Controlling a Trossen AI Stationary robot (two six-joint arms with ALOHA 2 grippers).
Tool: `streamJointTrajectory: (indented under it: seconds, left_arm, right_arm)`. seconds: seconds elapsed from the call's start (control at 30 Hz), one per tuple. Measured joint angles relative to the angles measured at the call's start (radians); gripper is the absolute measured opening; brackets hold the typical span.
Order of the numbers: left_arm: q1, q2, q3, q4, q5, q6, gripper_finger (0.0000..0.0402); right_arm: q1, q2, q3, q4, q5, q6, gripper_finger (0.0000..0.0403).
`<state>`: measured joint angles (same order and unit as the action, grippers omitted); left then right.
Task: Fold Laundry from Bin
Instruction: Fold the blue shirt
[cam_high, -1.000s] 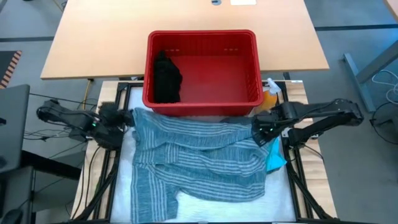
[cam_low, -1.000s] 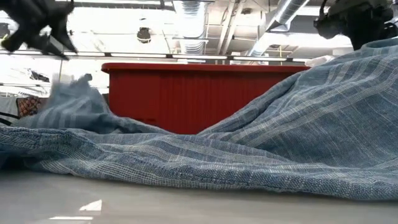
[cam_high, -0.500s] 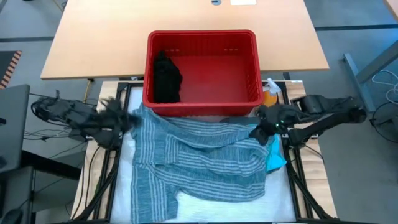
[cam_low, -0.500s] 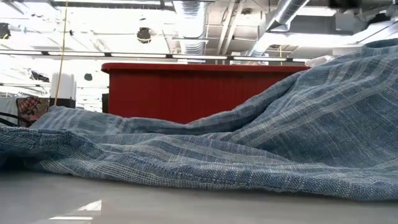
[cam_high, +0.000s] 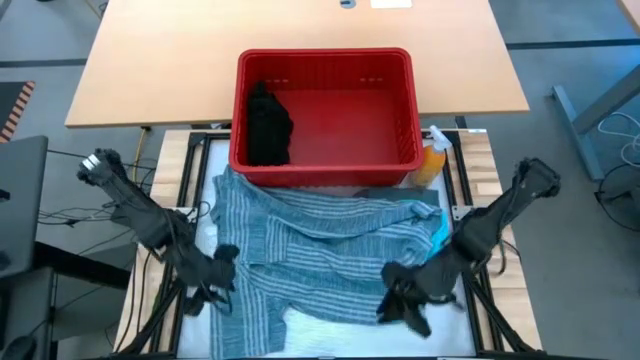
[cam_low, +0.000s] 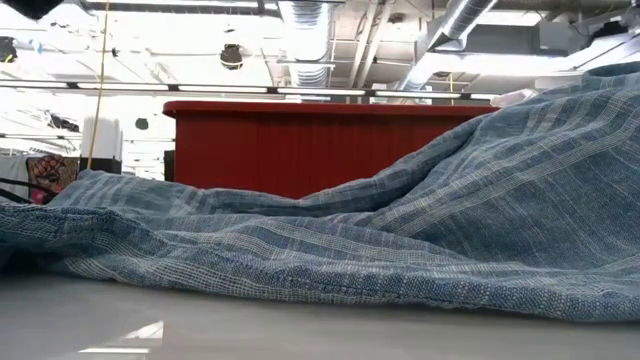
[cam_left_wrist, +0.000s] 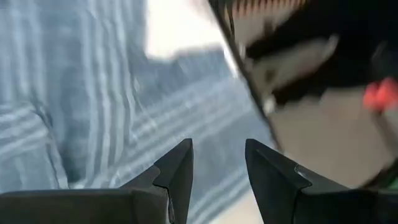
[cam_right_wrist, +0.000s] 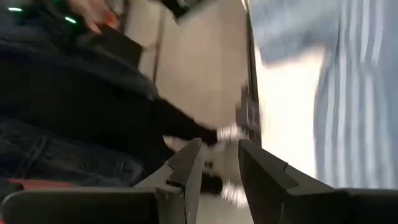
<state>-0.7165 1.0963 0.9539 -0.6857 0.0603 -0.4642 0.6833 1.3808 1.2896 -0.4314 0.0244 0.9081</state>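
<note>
While parted, both jaws hold nothing.

Off-task items around the work surface
An orange plastic spray bottle (cam_high: 432, 160) stands beside a light wooden counter (cam_high: 160, 60); silver ceiling ducts (cam_low: 300, 40) hang overhead

Striped cloth (cam_high: 320, 250), a coarse matt weave (threads plain in the low view), lies on a glossy white table (cam_low: 300, 335); the bin (cam_high: 400, 110) is smooth red plastic, the desk (cam_high: 160, 60) matt wood.
</note>
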Motion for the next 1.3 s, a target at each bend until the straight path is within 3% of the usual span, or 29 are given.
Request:
streamJointTrajectory:
  seconds: [0.17, 0.3, 0.53, 0.77, 1.0, 1.3]
  left_arm:
    - [-0.105, 0.113, 0.000, -0.083, -0.065, 0.158, 0.0135]
    - [-0.156, 0.179, 0.001, -0.076, -0.156, 0.217, 0.0135]
    - [-0.229, 0.301, 0.001, -0.063, -0.162, 0.169, 0.0135]
    - [-0.264, 0.416, 0.001, 0.016, -0.197, 0.053, 0.0139]
    - [-0.264, 0.456, 0.002, -0.004, -0.198, -0.042, 0.0182]
    - [-0.286, 0.457, -0.013, -0.022, -0.198, 0.054, 0.0232]
  right_arm:
    - [0.078, 0.119, 0.000, -0.022, -0.041, 0.158, 0.0132]
    - [0.126, 0.192, 0.000, -0.092, -0.056, 0.152, 0.0132]
    - [0.192, 0.300, 0.000, -0.307, -0.055, 0.039, 0.0132]
    - [0.267, 0.427, 0.000, -0.343, -0.053, -0.067, 0.0132]
    - [0.264, 0.454, 0.000, -0.424, -0.040, -0.053, 0.0154]
    - [0.235, 0.440, 0.000, -0.446, 0.076, -0.101, 0.0188]
